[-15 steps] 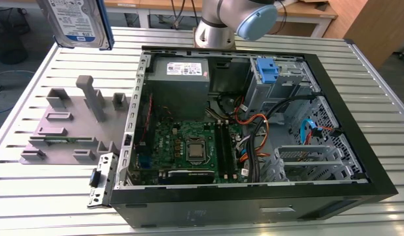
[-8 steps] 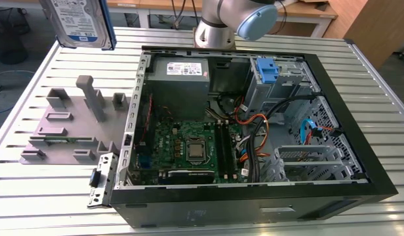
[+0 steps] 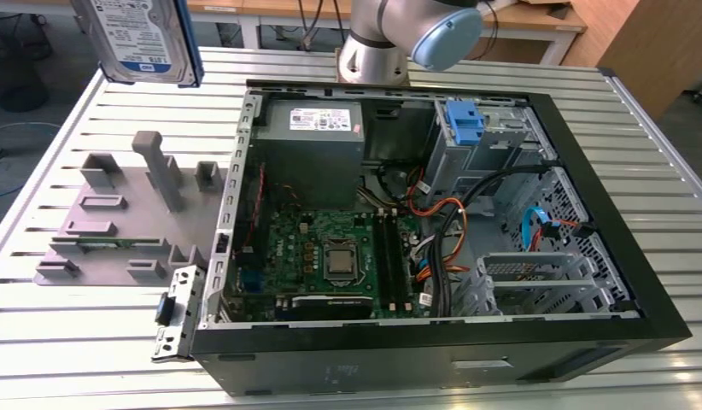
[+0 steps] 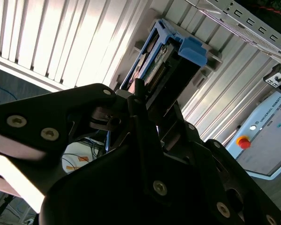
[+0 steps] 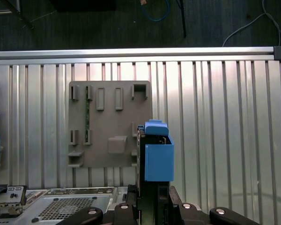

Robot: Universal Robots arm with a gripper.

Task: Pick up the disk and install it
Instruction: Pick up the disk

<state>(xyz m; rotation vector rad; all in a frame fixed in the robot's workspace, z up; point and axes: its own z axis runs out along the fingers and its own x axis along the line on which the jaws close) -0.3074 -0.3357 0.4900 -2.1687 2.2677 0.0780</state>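
- Disk (image 3: 140, 38) hangs at upper left of the exterior view, jaws pinching it.
- Carrying step, I judge; seating calls for lining up with the case (image 3: 385, 363).

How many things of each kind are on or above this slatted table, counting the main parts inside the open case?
disk in a blue carrier, lifted off the table: 1
open computer case: 1
grey power supply inside the case: 1
blue latch inside the case: 1
grey fixture plate beside the case: 1
Total: 5
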